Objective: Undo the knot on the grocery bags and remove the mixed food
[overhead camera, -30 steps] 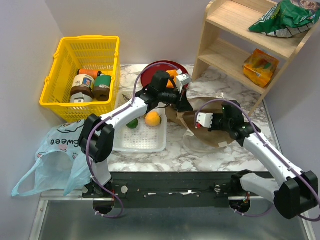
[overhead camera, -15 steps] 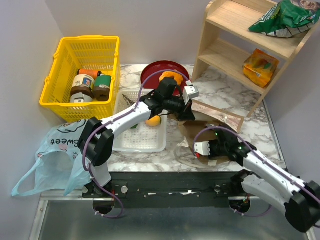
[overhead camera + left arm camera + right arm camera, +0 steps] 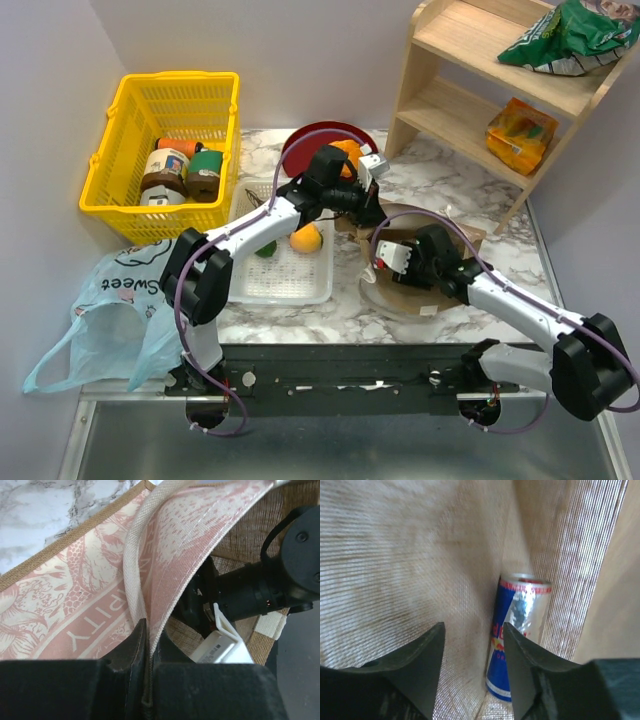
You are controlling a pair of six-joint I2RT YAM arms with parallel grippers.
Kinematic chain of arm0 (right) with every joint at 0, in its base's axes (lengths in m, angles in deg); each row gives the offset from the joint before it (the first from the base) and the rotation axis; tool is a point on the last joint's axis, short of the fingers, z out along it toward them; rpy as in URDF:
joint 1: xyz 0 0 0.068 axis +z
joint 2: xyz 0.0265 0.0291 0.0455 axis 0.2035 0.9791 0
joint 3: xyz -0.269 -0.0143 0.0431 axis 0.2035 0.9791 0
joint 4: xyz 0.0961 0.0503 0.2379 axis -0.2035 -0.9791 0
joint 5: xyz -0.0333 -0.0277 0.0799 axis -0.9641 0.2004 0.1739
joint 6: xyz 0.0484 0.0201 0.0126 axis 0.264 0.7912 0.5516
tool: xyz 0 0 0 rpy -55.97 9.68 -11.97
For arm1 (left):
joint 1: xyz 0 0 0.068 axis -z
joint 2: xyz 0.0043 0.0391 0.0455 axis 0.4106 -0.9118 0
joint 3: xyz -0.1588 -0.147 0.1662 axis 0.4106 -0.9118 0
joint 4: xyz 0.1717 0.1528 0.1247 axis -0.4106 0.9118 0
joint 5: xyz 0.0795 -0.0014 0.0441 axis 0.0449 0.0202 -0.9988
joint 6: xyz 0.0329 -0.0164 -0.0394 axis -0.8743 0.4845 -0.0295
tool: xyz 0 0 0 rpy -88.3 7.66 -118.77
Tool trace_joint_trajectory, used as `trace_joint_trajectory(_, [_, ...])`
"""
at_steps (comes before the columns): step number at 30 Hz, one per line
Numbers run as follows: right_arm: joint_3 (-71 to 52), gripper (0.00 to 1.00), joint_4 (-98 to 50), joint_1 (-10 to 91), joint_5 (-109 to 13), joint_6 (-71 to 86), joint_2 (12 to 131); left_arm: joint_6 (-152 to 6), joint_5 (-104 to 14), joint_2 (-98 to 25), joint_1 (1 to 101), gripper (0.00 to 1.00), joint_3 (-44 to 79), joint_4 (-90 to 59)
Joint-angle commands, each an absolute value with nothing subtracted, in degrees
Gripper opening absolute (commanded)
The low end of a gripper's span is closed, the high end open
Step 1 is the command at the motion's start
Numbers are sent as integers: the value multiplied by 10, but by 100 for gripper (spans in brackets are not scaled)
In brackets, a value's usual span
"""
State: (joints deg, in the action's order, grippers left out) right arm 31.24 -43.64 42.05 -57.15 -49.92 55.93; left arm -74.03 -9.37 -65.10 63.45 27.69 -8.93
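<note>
The right arm dips lower and its right claw (image 3: 472,630) spreads as it pushes into the bag (image 3: 75,595), while the left arm draws back a touch with the rim. There's the can (image 3: 519,635), tucked in the bag's far corner at one o'clock from the right claw. Those jaws stand apart, empty, not yet touching it. The left claw (image 3: 146,635) is clamped on the bag's fabric rim, hoisting it so the mouth gapes for the reach. From above, the bag sits at three o'clock of the tray (image 3: 285,285), where an orange (image 3: 306,238) already rests.
</note>
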Motion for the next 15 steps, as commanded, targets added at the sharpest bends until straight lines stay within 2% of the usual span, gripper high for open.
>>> trace_joint_trajectory(1, [325, 60, -410, 403, -625, -475, 578, -703, -56, -654, 617, 7, 286, -112])
trace_joint_trajectory(2, [320, 60, -414, 397, -627, -468, 585, -703, -52, -656, 613, 21, 289, -110])
trace_joint_trajectory(5, [296, 60, -424, 364, -621, -469, 606, -701, -52, -666, 609, 48, 301, -83])
trace_joint_trajectory(11, [245, 61, -423, 318, -592, -499, 655, -693, -46, -676, 603, 58, 292, -83])
trace_joint_trajectory(15, [221, 66, -427, 306, -567, -528, 693, -684, -44, -694, 594, 66, 299, -78])
